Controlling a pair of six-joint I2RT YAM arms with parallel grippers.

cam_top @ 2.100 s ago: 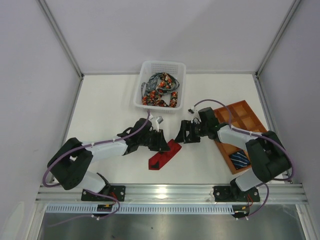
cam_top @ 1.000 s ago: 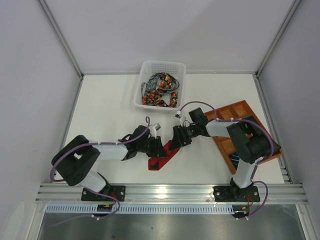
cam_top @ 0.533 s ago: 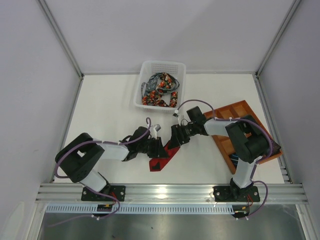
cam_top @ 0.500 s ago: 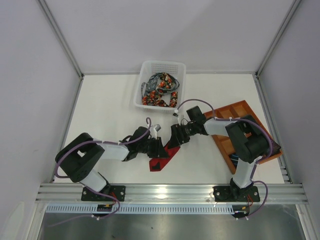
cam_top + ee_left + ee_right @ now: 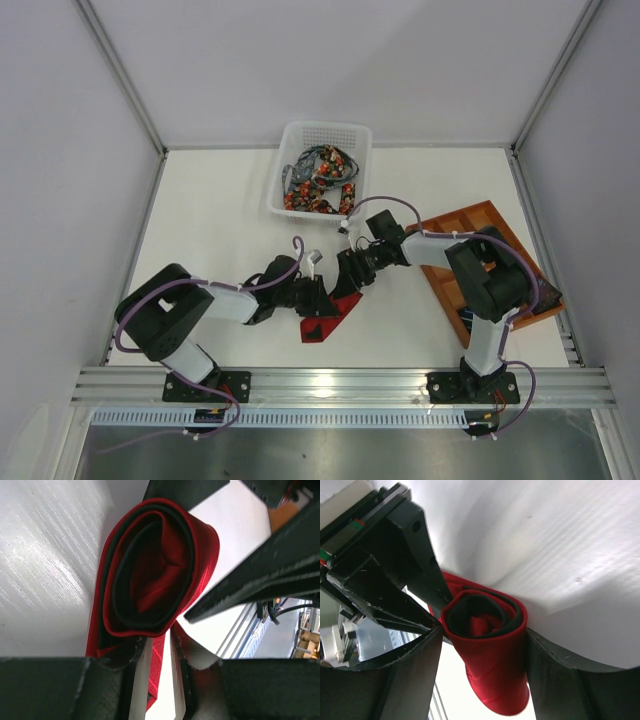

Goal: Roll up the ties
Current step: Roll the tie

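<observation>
The plain deep red tie [image 5: 328, 316] lies on the white table, partly rolled. In the right wrist view the roll [image 5: 487, 625] stands between my right gripper's [image 5: 482, 635] two black fingers [image 5: 412, 672], and both touch its sides. In the top view my right gripper [image 5: 350, 277] is at the roll's far end. My left gripper [image 5: 314, 298] is beside it on the left. In the left wrist view the roll [image 5: 150, 565] is just ahead of my left gripper [image 5: 160, 645], whose jaws stand a narrow gap apart over the flat tail [image 5: 156, 675].
A white perforated basket [image 5: 300, 133] at the back holds several dark floral-dotted ties [image 5: 320, 182]. An orange-brown gridded tray [image 5: 482, 226] is at the right, partly under my right arm. An aluminium rail [image 5: 340, 380] runs along the near edge.
My right gripper has moved left from beside the tray and is part open around the red roll. My left gripper has shifted slightly toward the near side and stays at the tie.
</observation>
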